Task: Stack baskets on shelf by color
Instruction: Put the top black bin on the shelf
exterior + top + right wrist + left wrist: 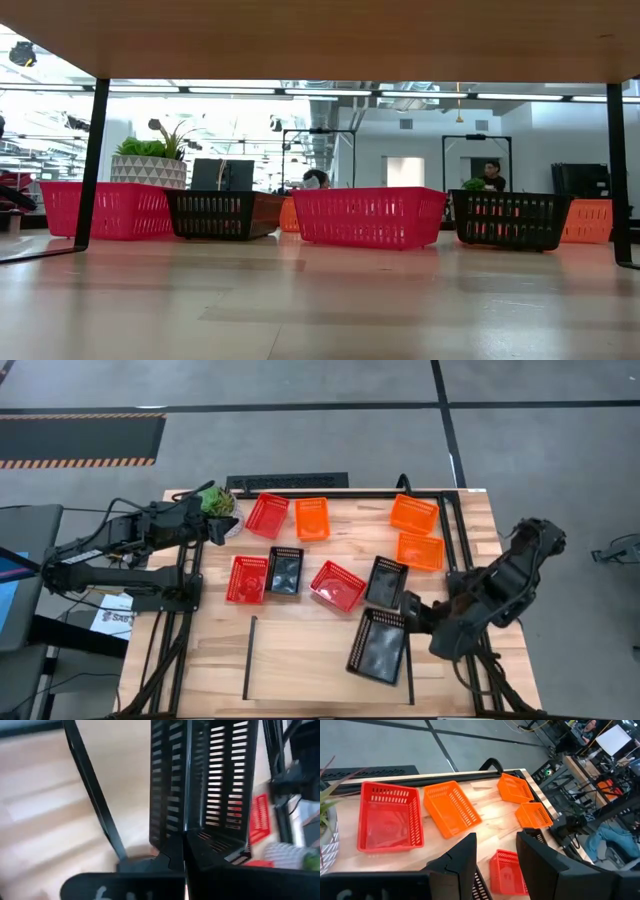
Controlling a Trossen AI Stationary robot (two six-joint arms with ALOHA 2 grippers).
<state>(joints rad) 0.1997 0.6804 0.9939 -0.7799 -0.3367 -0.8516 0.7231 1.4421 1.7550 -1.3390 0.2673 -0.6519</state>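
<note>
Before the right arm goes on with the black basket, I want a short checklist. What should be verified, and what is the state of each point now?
1. Right tool shut on the wall of the black basket: ok.
2. Basket lies fully on the shelf: not ok, it is tilted across the right rail.
3. Shelf board free for it: ok.
4. Left tool away, near the plant: ok.
5. Grip firm enough: cannot tell.
</note>
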